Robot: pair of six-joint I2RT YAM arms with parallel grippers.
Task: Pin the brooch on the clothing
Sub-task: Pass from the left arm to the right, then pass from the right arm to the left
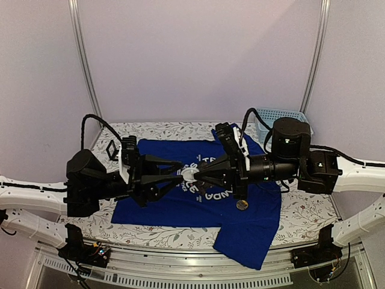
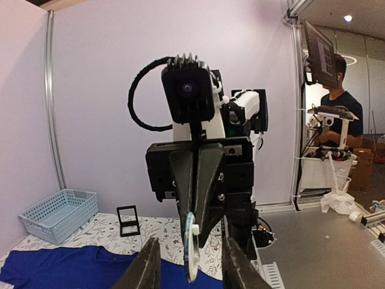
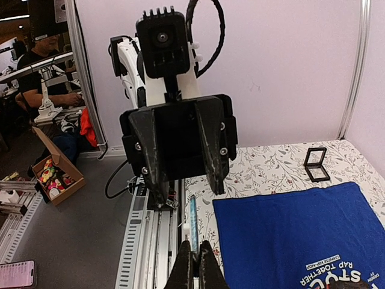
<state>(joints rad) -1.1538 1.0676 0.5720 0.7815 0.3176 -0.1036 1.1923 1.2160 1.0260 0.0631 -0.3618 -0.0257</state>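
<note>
Judging by the mid-air meeting, a handover is under way. The right end effector (image 1: 198, 175) is clenched on the white brooch (image 1: 190, 174), and the left end effector (image 1: 180, 174), at its 9 o'clock, stands released with a finger on either side. The blue T-shirt (image 1: 162, 205) lies flat on the surface (image 1: 301, 217) below. The left would do best to retreat straight toward 9 o'clock without brushing the brooch.

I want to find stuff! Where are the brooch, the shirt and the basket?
brooch (image 1: 190, 174): top view, middle of its white face.
shirt (image 1: 174, 211): top view, plain blue cloth below the print.
basket (image 2: 69, 220): left wrist view, its side wall.
</note>
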